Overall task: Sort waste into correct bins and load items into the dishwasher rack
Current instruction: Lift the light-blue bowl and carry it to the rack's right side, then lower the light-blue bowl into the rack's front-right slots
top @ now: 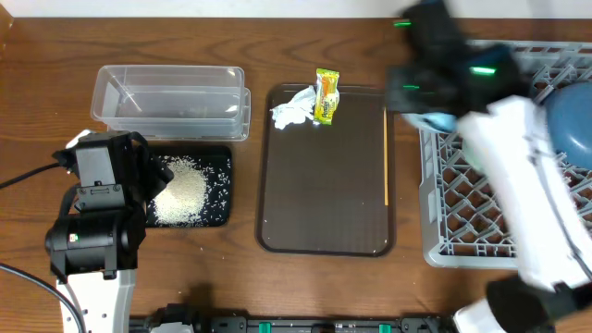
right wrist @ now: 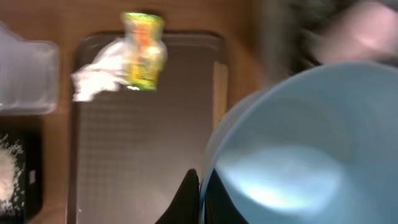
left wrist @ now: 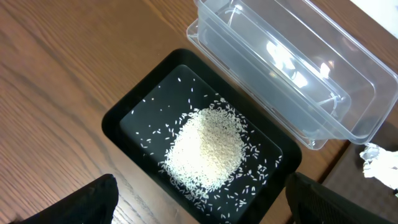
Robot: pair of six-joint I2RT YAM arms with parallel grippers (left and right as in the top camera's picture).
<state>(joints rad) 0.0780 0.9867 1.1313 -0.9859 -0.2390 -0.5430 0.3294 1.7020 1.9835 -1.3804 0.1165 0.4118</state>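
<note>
Left fingers (left wrist: 93, 202): I see them spread wide, one dark tip at each lower corner of my left wrist view. They hold nothing and hang above the black tray (left wrist: 134, 109).
Right fingers (right wrist: 188, 199): They are pinched tight on the rim of the pale-blue bowl (right wrist: 286, 149). This view is blurred.
Pale-blue bowl: It fills the lower right of my right wrist view. From overhead it shows as a pale patch under the right arm, at the left edge of the dishwasher rack (top: 481, 185).
Rice (left wrist: 208, 149): It is heaped in the middle of the black tray, with loose grains scattered around it inside the tray.
Black tray: It sits on the tabletop (top: 37, 55), just beside the clear container (top: 171, 97).
Tissue (top: 291, 113): It is crumpled at the far end of the brown serving tray (top: 324, 203).
Snack wrapper (top: 326, 95): It touches the tissue and lies on the same far end of the tray.
Orange stick (top: 386, 157): It lies straight along the right side of the brown serving tray.
Dark-blue plate (top: 572, 120): It is in the rack, partly hidden by the right arm.
Pink cup (right wrist: 367, 31): I see only a pink blur at the upper right of my right wrist view, and I cannot tell where it sits.
</note>
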